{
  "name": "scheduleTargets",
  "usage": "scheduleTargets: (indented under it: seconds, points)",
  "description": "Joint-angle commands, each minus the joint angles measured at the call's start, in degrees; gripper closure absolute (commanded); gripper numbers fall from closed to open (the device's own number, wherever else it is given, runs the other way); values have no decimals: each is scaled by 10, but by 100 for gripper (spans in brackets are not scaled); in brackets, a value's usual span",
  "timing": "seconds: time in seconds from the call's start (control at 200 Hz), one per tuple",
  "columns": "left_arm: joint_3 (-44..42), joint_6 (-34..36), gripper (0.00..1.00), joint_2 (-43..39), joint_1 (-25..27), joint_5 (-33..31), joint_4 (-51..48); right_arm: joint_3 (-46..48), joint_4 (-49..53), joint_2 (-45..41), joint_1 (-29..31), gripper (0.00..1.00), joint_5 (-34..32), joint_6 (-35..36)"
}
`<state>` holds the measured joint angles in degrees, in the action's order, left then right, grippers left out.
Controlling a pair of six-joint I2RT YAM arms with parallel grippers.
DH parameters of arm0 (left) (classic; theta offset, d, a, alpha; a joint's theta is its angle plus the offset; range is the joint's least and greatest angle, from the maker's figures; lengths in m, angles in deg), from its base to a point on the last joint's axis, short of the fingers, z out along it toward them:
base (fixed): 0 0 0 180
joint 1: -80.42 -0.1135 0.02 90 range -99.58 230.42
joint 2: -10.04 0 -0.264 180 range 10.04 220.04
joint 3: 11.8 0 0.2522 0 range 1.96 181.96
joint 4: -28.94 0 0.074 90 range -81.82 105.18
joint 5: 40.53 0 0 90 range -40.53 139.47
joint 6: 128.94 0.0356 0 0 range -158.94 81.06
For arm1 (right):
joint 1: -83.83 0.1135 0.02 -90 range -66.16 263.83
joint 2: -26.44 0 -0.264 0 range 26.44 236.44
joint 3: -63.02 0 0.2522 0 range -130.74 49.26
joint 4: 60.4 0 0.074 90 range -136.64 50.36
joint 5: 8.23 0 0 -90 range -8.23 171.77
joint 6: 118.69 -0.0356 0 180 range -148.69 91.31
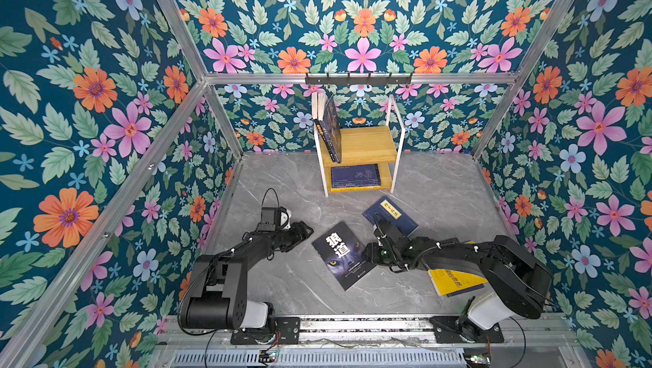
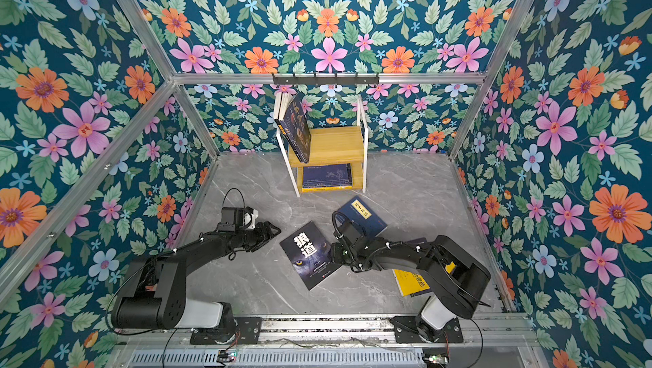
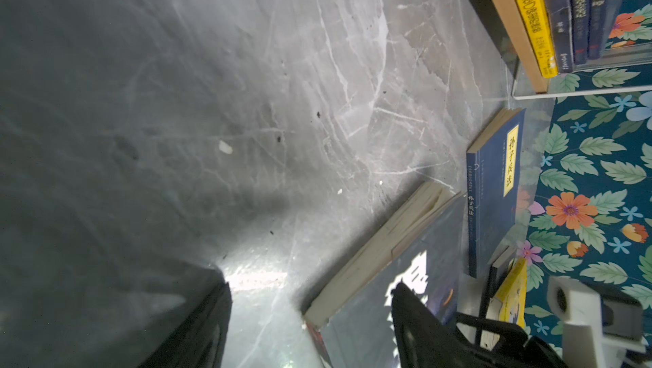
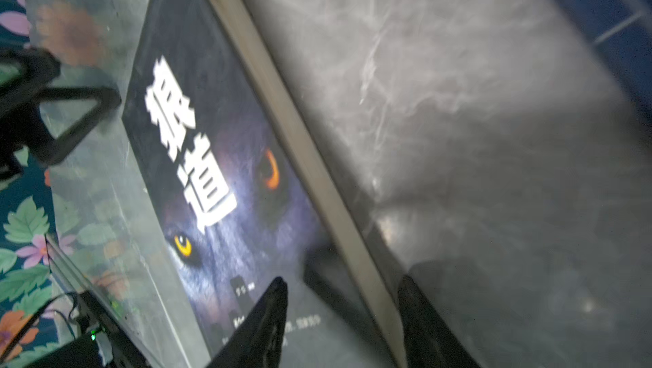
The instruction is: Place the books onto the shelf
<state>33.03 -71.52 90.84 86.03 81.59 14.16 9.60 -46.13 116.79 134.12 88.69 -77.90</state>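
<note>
The right hand (image 4: pixel 342 286) has its fingers apart on either side of the page edge of the black wolf-eyed book (image 1: pixel 338 253), one finger over the cover and one out past the edge. I see no clamp on it yet. The left hand (image 3: pixel 312 288) sits low just beside that book's opposite corner, its fingers also spread and holding nothing. The book lies face up on the grey surface (image 1: pixel 282 278) between the two arms, well short of the shelf (image 1: pixel 367 143).

A navy book with a yellow label (image 1: pixel 390 214) lies flat just behind the right hand. A yellow book (image 1: pixel 455 279) pokes out from under the right arm, with what looks like a darker one beneath it.

At the back, a few upright books (image 1: pixel 330 126) lean against the left side of the shelf's top tier. A flat stack (image 1: pixel 354 175), navy on top with yellow showing below, fills the lower tier. I'd call the job about half done: the wolf book is the one in hand, with at least two more to go.
</note>
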Motion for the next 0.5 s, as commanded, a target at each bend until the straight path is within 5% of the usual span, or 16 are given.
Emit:
scheduleTargets:
  seconds: [0.0, 0.22, 0.495]
  points:
    - [-5, -7, 26, 6, 0, -9, -11, 1, 98, 26, 25, 48, 15, -24]
    - [-14, 0, 26, -14, -1, -29, -16, -51, 28, 114, 72, 48, 41, -57]
    - [-17, -4, 28, -7, -2, -22, -1, -94, 37, 155, 63, 48, 22, -61]
